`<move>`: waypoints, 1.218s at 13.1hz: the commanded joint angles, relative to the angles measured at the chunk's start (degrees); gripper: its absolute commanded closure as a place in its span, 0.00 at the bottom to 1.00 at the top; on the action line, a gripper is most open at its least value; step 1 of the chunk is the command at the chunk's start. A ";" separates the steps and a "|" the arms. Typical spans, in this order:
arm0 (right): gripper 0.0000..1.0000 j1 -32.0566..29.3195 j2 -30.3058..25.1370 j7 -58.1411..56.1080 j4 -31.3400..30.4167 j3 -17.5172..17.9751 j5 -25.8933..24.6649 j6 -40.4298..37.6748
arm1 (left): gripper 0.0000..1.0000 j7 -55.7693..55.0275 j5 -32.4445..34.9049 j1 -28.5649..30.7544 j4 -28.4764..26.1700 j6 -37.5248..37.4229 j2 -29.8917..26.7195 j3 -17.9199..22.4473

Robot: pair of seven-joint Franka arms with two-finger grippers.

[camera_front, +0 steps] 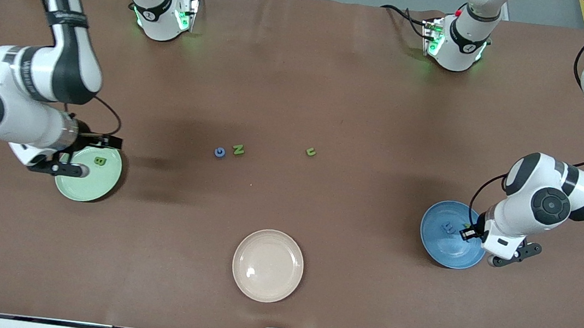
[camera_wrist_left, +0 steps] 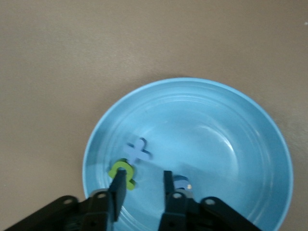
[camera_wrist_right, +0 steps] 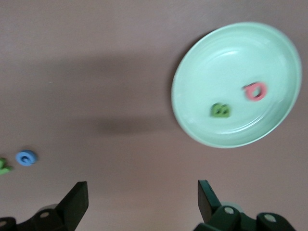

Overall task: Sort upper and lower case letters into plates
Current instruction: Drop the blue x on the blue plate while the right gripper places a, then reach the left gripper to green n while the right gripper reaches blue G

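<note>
- While the left claw (camera_wrist_left: 142, 185) hangs low over the blue plate (camera_wrist_left: 231, 125), its two fingers stand a little apart with nothing pinched between them.
- One finger of it (camera_wrist_left: 117, 185) covers the edge of a green letter (camera_wrist_left: 120, 168) that lies in the blue plate; whether they touch I cannot tell.
- Just beside the green letter a pale blue letter shaped like a t (camera_wrist_left: 138, 150) lies flat in the same plate, and another small blue piece (camera_wrist_left: 182, 181) shows past the other finger.
- The right claw (camera_wrist_right: 142, 199) is spread wide and holds nothing; in the front view it sits over the rim of the mint green plate (camera_front: 102, 186).
- In that plate lie a green B (camera_wrist_right: 220, 110) and a red letter (camera_wrist_right: 254, 91), near each other but apart.
- On the bare table (camera_front: 302, 77), about midway between the two arms, a blue letter (camera_front: 219, 152) and a green N (camera_front: 238, 150) lie side by side, and a green u (camera_front: 311, 152) lies apart from them, toward the left arm's end.
- A cream plate (camera_front: 268, 265) sits nearest the front camera with nothing in it.
</note>
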 commanded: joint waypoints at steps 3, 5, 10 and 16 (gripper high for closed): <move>0.00 10.52 -1.57 16.75 -4.32 -0.53 4.49 3.56 | 0.00 -8.48 0.06 -2.74 -1.72 -0.61 -0.11 -4.14; 0.00 15.00 -1.48 22.97 -7.04 -0.53 4.50 8.90 | 0.00 -14.82 0.24 -5.28 -4.19 -0.61 -0.29 -4.69; 0.00 20.02 -1.22 28.09 -16.17 -0.53 4.50 23.49 | 0.00 -31.69 0.42 -16.35 -5.51 -0.26 0.06 -5.83; 0.00 23.46 1.59 34.25 -19.09 -0.53 4.50 33.10 | 0.03 -47.35 0.94 -30.07 -5.08 4.22 1.55 -5.30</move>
